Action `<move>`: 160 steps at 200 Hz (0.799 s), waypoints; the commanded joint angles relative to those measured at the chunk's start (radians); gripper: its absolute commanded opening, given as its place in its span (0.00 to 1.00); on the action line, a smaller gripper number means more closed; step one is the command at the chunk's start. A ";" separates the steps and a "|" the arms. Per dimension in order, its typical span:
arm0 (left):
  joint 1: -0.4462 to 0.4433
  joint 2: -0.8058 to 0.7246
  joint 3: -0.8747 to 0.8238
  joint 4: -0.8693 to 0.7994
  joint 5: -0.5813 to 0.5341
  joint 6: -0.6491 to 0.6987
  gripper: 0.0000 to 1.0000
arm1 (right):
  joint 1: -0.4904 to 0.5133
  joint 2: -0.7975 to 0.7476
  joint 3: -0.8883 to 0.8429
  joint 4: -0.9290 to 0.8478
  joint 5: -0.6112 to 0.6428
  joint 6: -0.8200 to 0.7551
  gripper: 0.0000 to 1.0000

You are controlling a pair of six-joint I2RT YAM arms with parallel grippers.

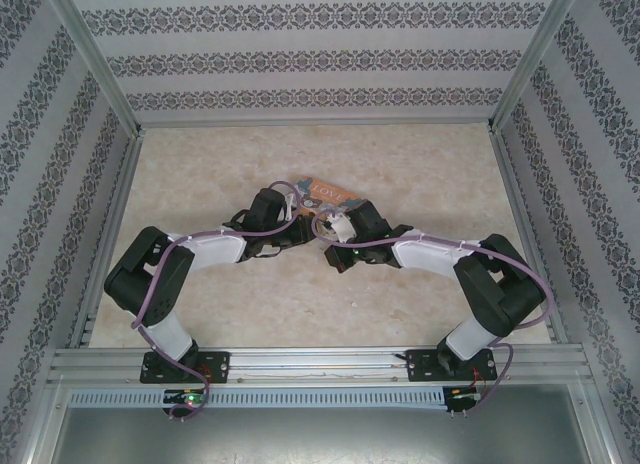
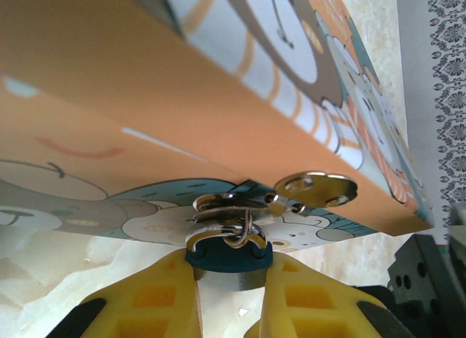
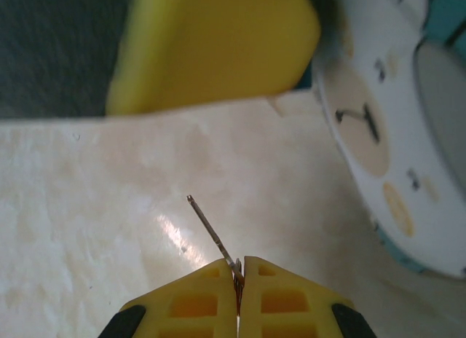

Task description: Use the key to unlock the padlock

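Note:
The small padlock [image 2: 222, 256] has a blue-teal body with a silvery base. My left gripper [image 2: 229, 276] is shut on it, one yellow finger on each side. Its silvery shackle [image 2: 240, 232] is hooked through the metal hasp [image 2: 218, 203] on the orange picture tin [image 2: 145, 97]. My right gripper [image 3: 239, 269] is shut on the key [image 3: 211, 229]. The key's thin shaft sticks out up and to the left over the bare tabletop and touches nothing. In the top view both grippers, left [image 1: 303, 232] and right [image 1: 332, 230], meet just in front of the tin [image 1: 325, 191].
A flat gold-toned plate with two rivets is fixed to the tin by the hasp. In the right wrist view a yellow finger of the left gripper [image 3: 211, 46] is above the key and the tin [image 3: 393, 134] lies to the right. Patterned walls [image 1: 300, 54] enclose the beige table [image 1: 200, 174].

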 commanded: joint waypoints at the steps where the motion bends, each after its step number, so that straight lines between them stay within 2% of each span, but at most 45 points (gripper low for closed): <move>1: -0.017 -0.029 0.030 -0.015 0.022 0.014 0.19 | -0.006 0.018 0.029 0.011 0.039 -0.031 0.00; 77: -0.017 -0.021 0.041 -0.016 0.034 0.012 0.19 | -0.099 0.010 0.040 -0.021 0.046 -0.091 0.00; 160: -0.017 -0.006 0.050 -0.005 0.035 0.004 0.19 | -0.034 0.001 0.008 -0.008 0.015 -0.070 0.00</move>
